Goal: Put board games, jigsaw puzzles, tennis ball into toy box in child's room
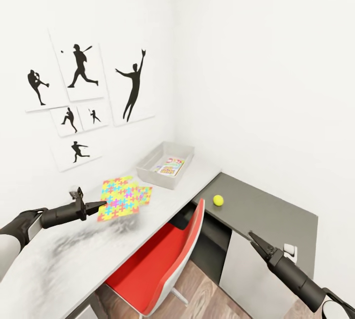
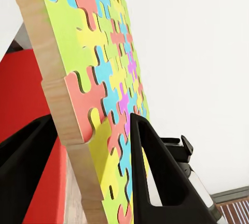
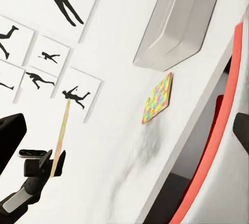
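My left gripper [image 1: 98,205] is shut on the edge of a multicoloured jigsaw puzzle [image 1: 118,199], holding it just above the pale table [image 1: 64,265]. The left wrist view shows its fingers [image 2: 155,177] clamped on the puzzle [image 2: 98,63]. The second jigsaw puzzle [image 1: 145,194] lies flat on the table behind it, also seen in the right wrist view [image 3: 157,98]. The grey toy box [image 1: 148,165] stands farther back with a cartoon-covered board game [image 1: 170,166] inside. The tennis ball [image 1: 218,200] rests on the dark lower section. My right gripper [image 1: 254,238] hangs open above that section, empty.
A red chair [image 1: 162,260] is tucked under the table edge between my arms. The dark grey desk section [image 1: 276,215] meets the pale top at the corner. Black baseball silhouettes [image 1: 81,67] hang on the white wall behind. Wood floor [image 1: 207,294] shows below.
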`<state>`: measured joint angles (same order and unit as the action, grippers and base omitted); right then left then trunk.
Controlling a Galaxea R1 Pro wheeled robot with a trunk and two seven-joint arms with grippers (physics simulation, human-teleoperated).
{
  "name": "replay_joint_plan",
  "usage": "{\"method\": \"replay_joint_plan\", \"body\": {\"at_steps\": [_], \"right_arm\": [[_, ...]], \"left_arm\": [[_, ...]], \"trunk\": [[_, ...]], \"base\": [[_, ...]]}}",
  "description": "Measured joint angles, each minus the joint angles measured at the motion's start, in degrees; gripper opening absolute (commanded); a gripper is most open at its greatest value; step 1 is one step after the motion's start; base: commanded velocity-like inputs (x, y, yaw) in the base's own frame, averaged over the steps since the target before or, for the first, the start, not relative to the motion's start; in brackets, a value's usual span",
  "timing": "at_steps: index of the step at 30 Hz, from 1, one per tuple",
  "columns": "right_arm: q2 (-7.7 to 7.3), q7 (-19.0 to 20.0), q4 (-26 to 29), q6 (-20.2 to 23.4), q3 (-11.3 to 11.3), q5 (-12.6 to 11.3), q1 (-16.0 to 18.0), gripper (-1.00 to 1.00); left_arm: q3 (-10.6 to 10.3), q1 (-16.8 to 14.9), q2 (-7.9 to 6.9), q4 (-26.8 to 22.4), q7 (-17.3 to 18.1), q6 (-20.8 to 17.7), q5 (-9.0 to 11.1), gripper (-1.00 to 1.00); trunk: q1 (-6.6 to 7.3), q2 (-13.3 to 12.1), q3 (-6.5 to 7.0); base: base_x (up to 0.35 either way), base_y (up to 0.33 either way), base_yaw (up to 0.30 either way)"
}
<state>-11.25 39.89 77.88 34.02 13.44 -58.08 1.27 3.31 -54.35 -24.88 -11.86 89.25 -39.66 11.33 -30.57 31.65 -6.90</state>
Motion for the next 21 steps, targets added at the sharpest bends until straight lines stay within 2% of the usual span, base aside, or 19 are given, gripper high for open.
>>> {"method": "replay_joint_plan", "body": {"at_steps": [9, 18, 21], "right_arm": [[0.00, 0.00, 0.00, 0.01, -0.02, -0.01, 0.00, 1.00], [-0.03, 0.00, 0.14, -0.04, 0.01, -0.01, 0.00, 1.00], [0.05, 0.01, 0.08, -0.06, -0.04, -0.01, 0.01, 1.00]], "left_arm": [[-0.02, 0.00, 0.03, 0.00, 0.00, 0.00, 0.01, -1.00], [0.03, 0.00, 0.06, 0.00, -0.01, 0.00, 0.03, -1.00], [0.04, 0.00, 0.07, -0.01, 0.02, 0.00, 0.03, -1.00]], "trunk": [[0.00, 0.00, 0.00], [-0.01, 0.00, 0.00], [-0.01, 0.00, 0.00]], "base": [[0.179, -0.196, 0.000], [0.150, -0.129, 0.002], [0.123, -0.035, 0.136]]}}
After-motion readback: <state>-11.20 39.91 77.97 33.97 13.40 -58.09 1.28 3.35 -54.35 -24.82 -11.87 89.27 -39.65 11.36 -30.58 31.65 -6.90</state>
